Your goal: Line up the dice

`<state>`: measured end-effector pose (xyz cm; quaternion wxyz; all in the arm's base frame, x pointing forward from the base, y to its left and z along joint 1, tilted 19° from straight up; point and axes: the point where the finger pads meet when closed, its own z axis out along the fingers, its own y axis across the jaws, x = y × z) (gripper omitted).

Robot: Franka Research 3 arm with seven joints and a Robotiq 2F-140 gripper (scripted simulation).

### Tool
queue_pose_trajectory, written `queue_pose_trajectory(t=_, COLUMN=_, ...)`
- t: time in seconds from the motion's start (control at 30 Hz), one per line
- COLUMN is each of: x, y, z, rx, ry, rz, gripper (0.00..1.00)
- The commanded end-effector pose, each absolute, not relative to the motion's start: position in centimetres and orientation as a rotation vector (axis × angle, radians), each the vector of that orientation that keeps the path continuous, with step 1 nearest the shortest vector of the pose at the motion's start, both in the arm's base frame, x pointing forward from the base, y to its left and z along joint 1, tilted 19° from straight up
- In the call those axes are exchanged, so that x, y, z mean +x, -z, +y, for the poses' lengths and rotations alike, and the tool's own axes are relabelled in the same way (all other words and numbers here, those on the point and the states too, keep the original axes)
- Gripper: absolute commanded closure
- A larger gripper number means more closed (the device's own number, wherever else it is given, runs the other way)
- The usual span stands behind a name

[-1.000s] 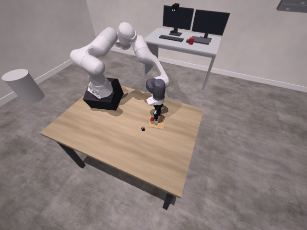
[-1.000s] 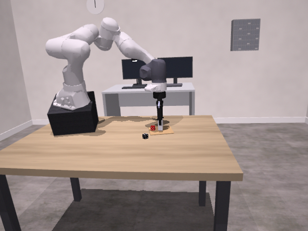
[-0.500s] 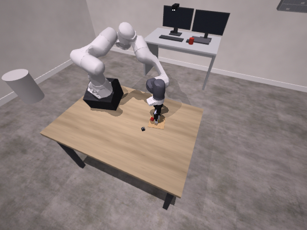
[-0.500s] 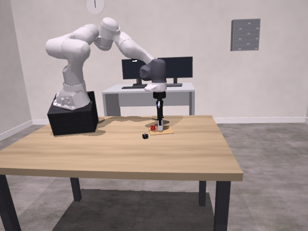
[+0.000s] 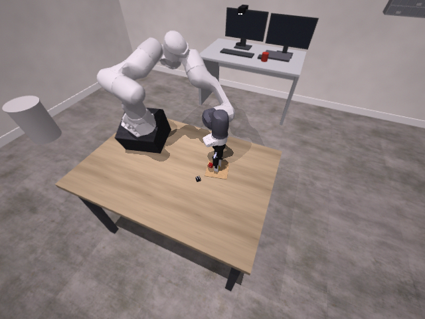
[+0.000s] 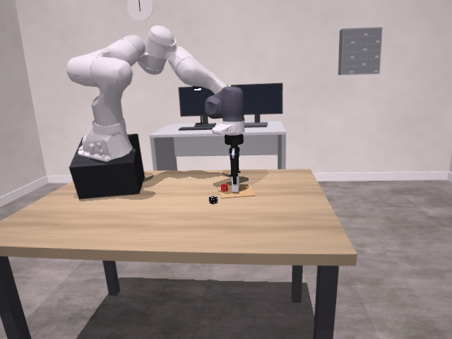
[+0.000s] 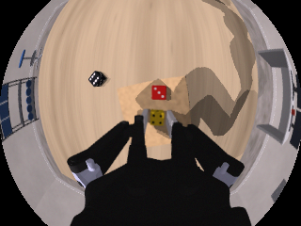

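Note:
A small tan mat (image 5: 216, 171) lies on the wooden table, also seen in the wrist view (image 7: 150, 104). A red die (image 7: 160, 92) sits on the mat on the side nearer the robot base (image 5: 142, 131). A yellow die (image 7: 157, 117) rests on the mat just beyond the red one. My gripper (image 7: 157, 116) stands upright over the mat, its fingers on either side of the yellow die and slightly apart from it. In the top and exterior views the fingers (image 6: 234, 188) hide the yellow die. A black die (image 5: 198, 179) lies on the bare table beside the mat (image 6: 239, 191).
The robot's black pedestal (image 6: 105, 166) stands at the table's back left. A desk with two monitors (image 5: 271, 28) stands behind the table. A grey cylinder (image 5: 31, 118) is off to the left, away from the table.

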<state>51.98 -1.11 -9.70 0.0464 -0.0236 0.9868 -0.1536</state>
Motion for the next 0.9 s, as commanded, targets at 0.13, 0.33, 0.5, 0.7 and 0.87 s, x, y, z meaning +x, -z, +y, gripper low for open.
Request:
queue_pose_trajectory(t=0.13, x=52.0, y=9.2, z=-1.0, rx=-0.079, ry=0.471, rz=3.009, gripper=0.75)
queue_pose_trajectory(t=0.33, x=51.8, y=7.8, z=-0.6, rx=-0.079, ry=0.471, rz=3.009, gripper=0.75)
queue_pose_trajectory(t=0.5, x=51.6, y=5.3, z=0.2, rx=-0.079, ry=0.471, rz=3.009, gripper=0.75)
queue_pose_trajectory(t=0.7, x=51.3, y=2.5, z=1.1, rx=-0.079, ry=0.471, rz=3.009, gripper=0.75)
queue_pose_trajectory(t=0.87, x=51.2, y=1.7, z=1.4, rx=-0.079, ry=0.471, rz=3.009, gripper=0.75)
